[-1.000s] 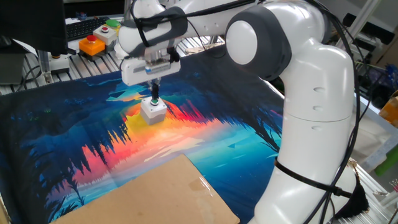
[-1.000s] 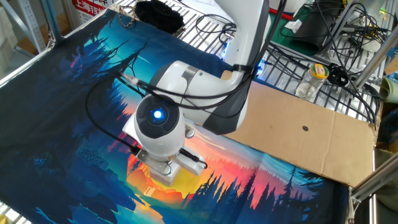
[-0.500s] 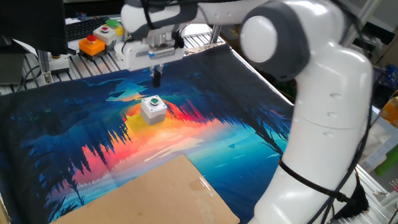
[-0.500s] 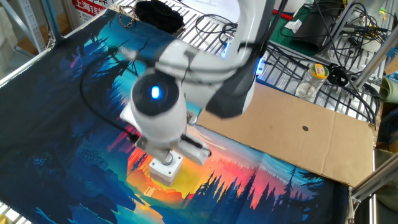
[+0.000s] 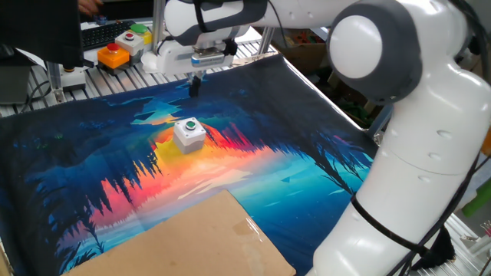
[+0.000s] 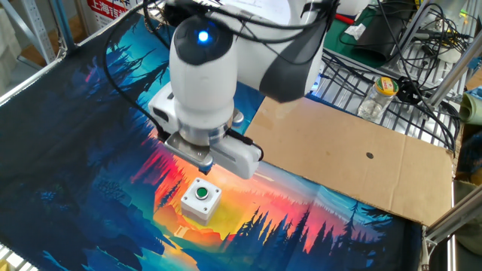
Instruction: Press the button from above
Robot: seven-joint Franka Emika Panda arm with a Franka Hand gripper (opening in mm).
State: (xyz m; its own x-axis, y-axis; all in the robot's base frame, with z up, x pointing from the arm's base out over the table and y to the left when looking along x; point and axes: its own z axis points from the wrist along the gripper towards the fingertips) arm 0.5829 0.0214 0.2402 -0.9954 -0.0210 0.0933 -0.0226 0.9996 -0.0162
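Observation:
The button (image 5: pixel 189 126) is a small round green push button on a white-grey square box (image 5: pixel 189 136). It stands on the colourful printed cloth near the table's middle. My gripper (image 5: pixel 195 87) hangs well above it and a little behind, with clear air between. Its dark fingertips are pressed together into one tip and hold nothing. In the other fixed view the button (image 6: pixel 202 193) shows uncovered on its box, just below the gripper's white housing (image 6: pixel 215 150). The fingertips show just below that housing there.
An orange-yellow box with a red button (image 5: pixel 113 55), a grey box with a red button and a yellow box with a green button stand at the back left. A cardboard sheet (image 5: pixel 192 238) lies on the cloth's near edge. Cables and a black bundle (image 6: pixel 192 16) lie beyond the cloth.
The gripper has lifted straight up off the green button, from touching it to well above it. The button box has stayed in place and is now uncovered.

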